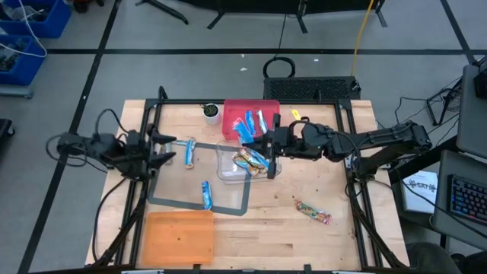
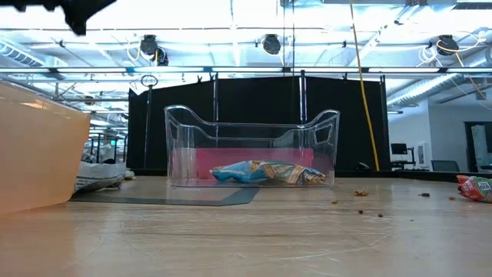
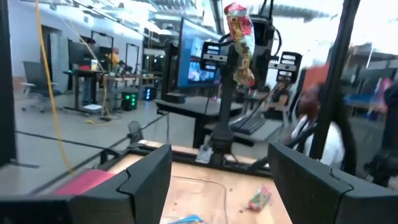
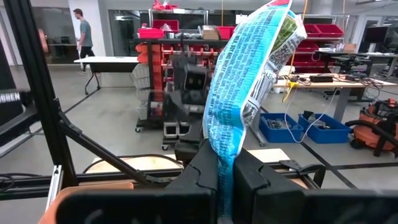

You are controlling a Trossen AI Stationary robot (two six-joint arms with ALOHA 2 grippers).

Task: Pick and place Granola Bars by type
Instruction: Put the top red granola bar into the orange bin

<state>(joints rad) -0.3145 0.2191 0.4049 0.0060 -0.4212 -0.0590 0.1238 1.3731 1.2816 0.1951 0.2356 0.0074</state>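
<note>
The right pincer (image 1: 268, 146) is gripping one blue-and-white granola bar (image 4: 245, 81) between closed fingers, holding it over the clear bin (image 1: 225, 172), which is already containing several bars. The left pincer (image 1: 158, 149) is moving with fingers apart near the counter's (image 1: 304, 240) left edge, while other bars are lying in the red tray (image 1: 233, 114) and loose on the counter.

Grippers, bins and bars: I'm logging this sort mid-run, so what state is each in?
right gripper: shut on a blue-and-white bar, over the clear bin.
left gripper: open, empty.
clear bin: upright, holding wrapped bars.
red bin: holding blue bars.
tan bar: loose on table.
two blue bars: loose on table.
</note>
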